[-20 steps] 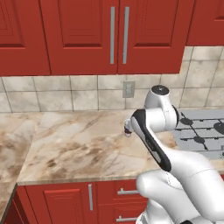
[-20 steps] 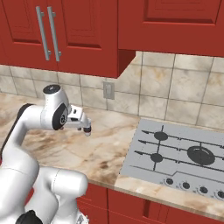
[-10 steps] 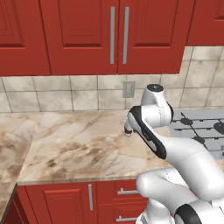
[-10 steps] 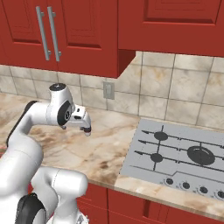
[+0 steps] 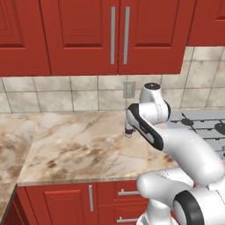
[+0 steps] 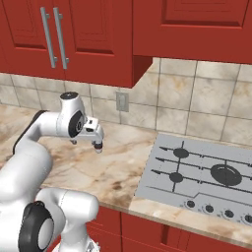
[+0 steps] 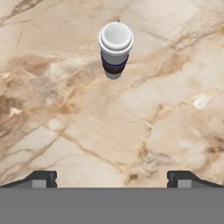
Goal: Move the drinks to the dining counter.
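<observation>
One of the drinks, a small white container [image 7: 115, 48] with a dark band, stands upright on the marble worktop [image 7: 78, 131], well ahead of the fingertips [image 7: 41, 178]. My gripper [image 7: 111, 179] is open, points down at the worktop, and holds nothing. From the base cameras the gripper [image 5: 128, 132] [image 6: 86, 143] hangs just above the worktop [image 5: 74, 149], in front of the tiled wall. The dining counter is out of view.
A steel gas cooktop [image 6: 206, 172] [image 5: 206, 127] is set into the worktop to the arm's right. Red wall cabinets [image 5: 118, 35] hang above. A wall outlet [image 6: 121, 102] sits on the tiles behind the gripper. The worktop's front edge [image 5: 79, 181] runs above red drawers.
The arm's elbow has shifted toward the wall and the hand has moved forward with it. The gripper has stayed open.
</observation>
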You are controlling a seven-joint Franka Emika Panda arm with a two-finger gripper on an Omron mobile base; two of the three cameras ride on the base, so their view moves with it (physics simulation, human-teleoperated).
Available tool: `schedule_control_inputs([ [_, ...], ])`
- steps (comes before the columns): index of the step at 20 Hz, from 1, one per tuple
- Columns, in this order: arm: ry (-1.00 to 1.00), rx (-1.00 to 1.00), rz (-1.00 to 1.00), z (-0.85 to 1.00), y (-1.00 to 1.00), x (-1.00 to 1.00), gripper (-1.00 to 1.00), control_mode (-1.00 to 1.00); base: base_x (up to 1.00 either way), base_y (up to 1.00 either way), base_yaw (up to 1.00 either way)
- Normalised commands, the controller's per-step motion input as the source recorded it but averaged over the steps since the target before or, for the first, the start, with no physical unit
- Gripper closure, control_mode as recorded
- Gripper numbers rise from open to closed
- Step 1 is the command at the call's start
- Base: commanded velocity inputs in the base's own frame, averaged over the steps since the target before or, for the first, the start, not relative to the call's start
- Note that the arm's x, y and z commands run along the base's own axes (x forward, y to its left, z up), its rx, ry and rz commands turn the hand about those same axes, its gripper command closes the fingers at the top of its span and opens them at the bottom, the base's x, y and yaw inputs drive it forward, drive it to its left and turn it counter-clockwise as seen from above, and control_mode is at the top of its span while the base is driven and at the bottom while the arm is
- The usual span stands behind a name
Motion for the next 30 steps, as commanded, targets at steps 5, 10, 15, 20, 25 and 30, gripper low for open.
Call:
schedule_control_inputs([
  [5, 0.0, 0.0, 0.0, -0.08, 0.0, 0.14, -1.0, -1.0, 0.0, 0.0, 0.0],
  [10, 0.0, 0.0, 0.0, -0.09, 0.0, 0.14, -1.0, -1.0, 0.0, 0.0, 0.0],
  [15, 0.0, 0.0, 0.0, -0.08, 0.0, 0.14, -1.0, -1.0, 0.0, 0.0, 0.0],
  [20, 0.0, 0.0, 0.0, -0.06, 0.0, 0.16, -1.0, -1.0, 0.0, 0.0, 0.0],
  [25, 0.0, 0.0, 0.0, -0.03, 0.0, 0.16, -1.0, -1.0, 0.0, 0.0, 0.0],
  [30, 0.0, 0.0, 0.0, -0.05, 0.0, 0.16, -1.0, -1.0, 0.0, 0.0, 0.0],
])
